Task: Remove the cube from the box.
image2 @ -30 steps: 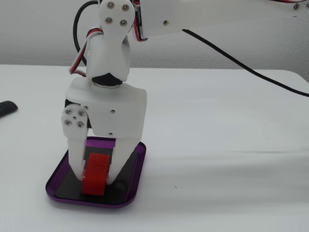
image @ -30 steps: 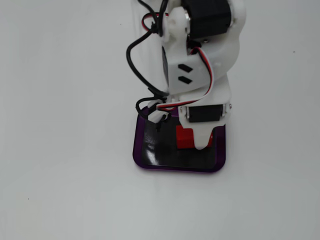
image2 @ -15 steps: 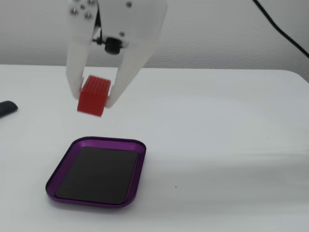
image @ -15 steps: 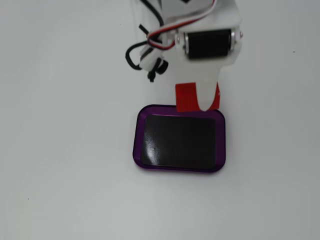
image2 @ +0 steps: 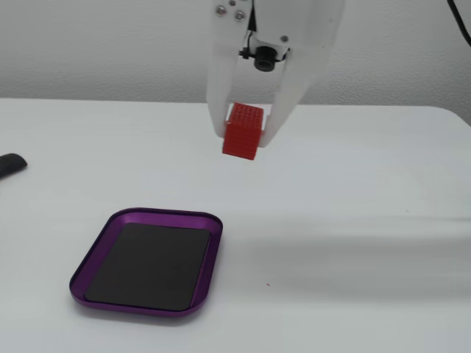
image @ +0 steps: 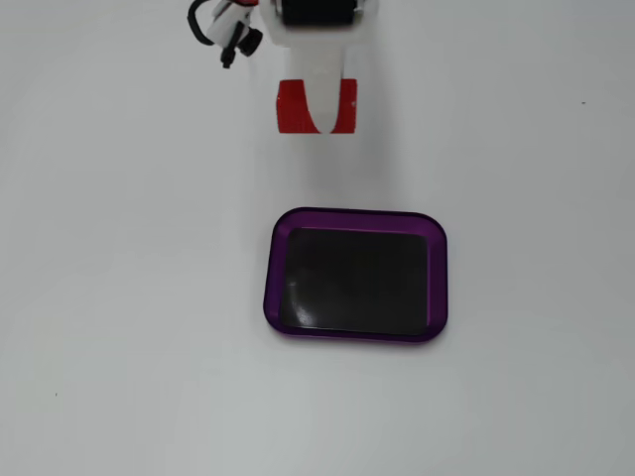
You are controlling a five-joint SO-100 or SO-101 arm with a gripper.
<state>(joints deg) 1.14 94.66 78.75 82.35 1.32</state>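
Nearest the camera in the low fixed view, the box (image2: 208,254) lies flat on the white table (image2: 353,243), its purple rim around a bare black floor. In the top-down fixed view the box (image: 355,223) sits just below the middle of the frame, glare on its bottom-left corner. Farther back in the low view, the cube (image2: 242,136) hangs in the air above the table, well apart from the box and off to its right side. The gripper (image2: 243,131) points down and is clamped on the cube, one white finger (image2: 218,110) on each side. From above, the cube (image: 293,107) shows as red on either side of a white finger, above the box in the frame. At the low view's left edge lies a dark object (image2: 11,164), too cropped to identify.
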